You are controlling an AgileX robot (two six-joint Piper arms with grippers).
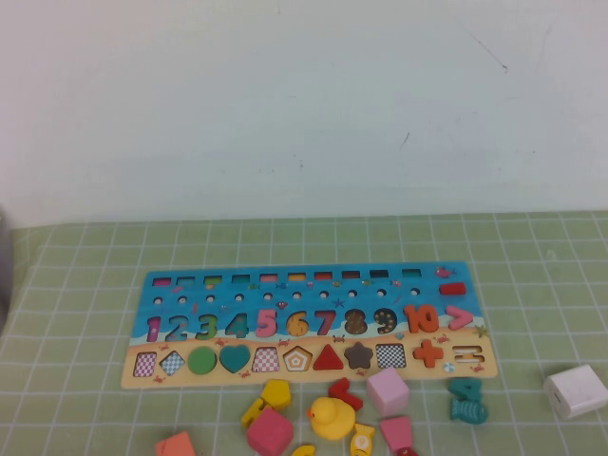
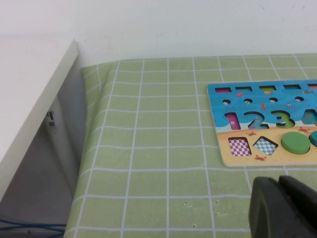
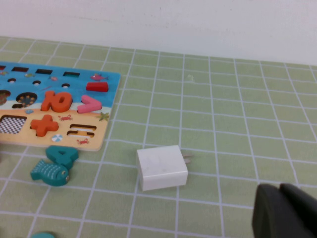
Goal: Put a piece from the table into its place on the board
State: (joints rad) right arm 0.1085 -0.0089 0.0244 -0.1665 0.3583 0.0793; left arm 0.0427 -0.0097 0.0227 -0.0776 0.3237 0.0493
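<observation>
High view: board (image 1: 309,328) lengthwise left-right; no tools flank ends.

Little of the robot shows. The left pincer (image 2: 285,208) appears only in the left wrist view as two dark, matte, almost black fingers with rounded, blunt tips and a thin seam running between them; it sits nearer the camera than the puzzle board (image 2: 267,124). The right pincer (image 3: 286,210) appears only in the right wrist view with the same dark, smooth, rounded fingers pressed side by side, likewise nearer than the board. No cables, screws or markings can be made out on either.
</observation>
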